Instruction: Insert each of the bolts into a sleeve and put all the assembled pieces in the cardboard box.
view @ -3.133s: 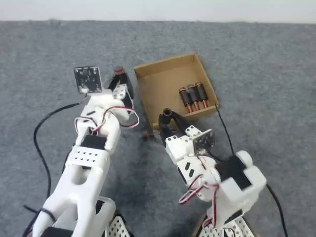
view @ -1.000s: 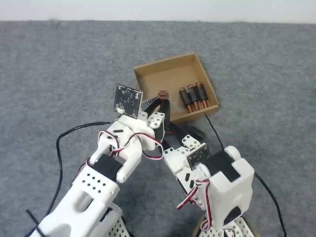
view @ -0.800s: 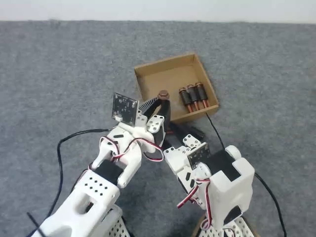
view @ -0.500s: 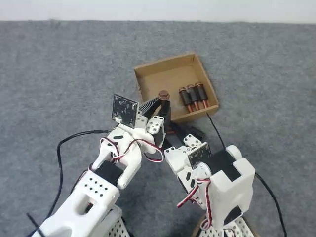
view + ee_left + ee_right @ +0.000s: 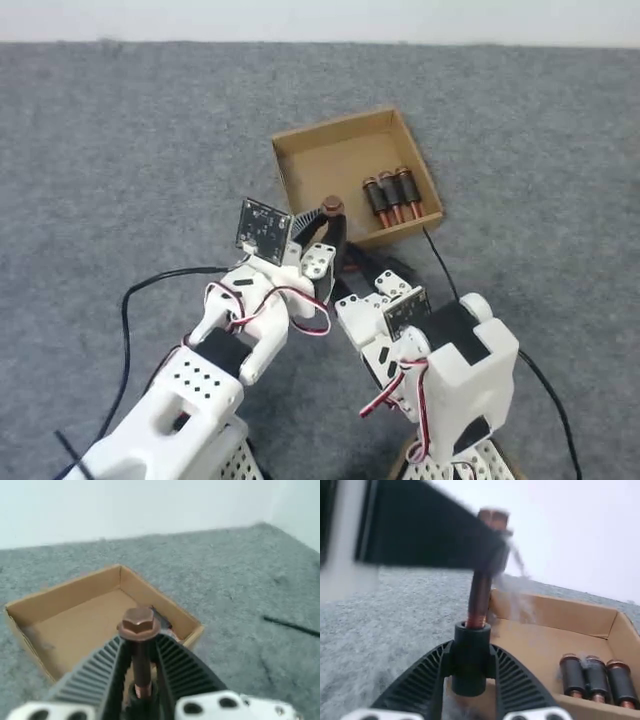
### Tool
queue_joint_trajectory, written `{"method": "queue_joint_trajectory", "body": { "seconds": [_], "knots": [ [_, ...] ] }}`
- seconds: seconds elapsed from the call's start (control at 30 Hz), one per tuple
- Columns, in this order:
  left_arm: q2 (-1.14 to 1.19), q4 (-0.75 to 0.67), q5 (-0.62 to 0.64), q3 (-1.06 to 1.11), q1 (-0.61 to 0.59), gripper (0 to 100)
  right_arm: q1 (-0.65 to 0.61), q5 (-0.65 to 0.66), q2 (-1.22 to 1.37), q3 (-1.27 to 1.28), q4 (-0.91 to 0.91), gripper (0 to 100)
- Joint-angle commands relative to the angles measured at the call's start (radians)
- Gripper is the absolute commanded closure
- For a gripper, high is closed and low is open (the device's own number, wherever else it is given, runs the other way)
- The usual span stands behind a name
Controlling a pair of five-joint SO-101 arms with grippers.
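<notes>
Swung across, your left gripper [image 5: 139, 652], clamping the bolt [image 5: 138, 626], tips it into the sleeve [image 5: 468, 639] your right gripper [image 5: 469, 666] grips: insertion begun.

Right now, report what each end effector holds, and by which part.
The left end effector holds the bolt by its shank, below the hex head. The right end effector holds the black sleeve around its body.
</notes>
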Motion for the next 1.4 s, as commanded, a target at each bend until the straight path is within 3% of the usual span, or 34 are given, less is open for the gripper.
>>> {"method": "queue_joint_trajectory", "body": {
  "seconds": [0.0,0.13,0.4,0.7,1.17,1.37],
  "knots": [
    [-0.034,0.011,-0.015,0.021,0.029,99,0.030,0.018,-0.065,-0.009,-0.025,99.2],
    [-0.155,0.011,-0.015,0.094,0.087,99,0.030,0.018,-0.067,-0.011,0.005,99.2],
    [-0.328,0.092,-0.012,0.154,0.025,99,0.028,0.020,-0.067,-0.006,0.005,99.2],
    [-0.256,0.084,-0.012,0.171,0.029,99,0.022,0.021,-0.067,0.011,-0.024,99.2],
    [-0.028,-0.137,-0.009,0.171,0.029,99,0.022,0.021,-0.067,0.011,-0.024,99.2],
    [-0.012,-0.160,-0.011,0.170,0.035,98,0.027,0.021,-0.067,0.008,-0.024,99.2]
  ]
}}
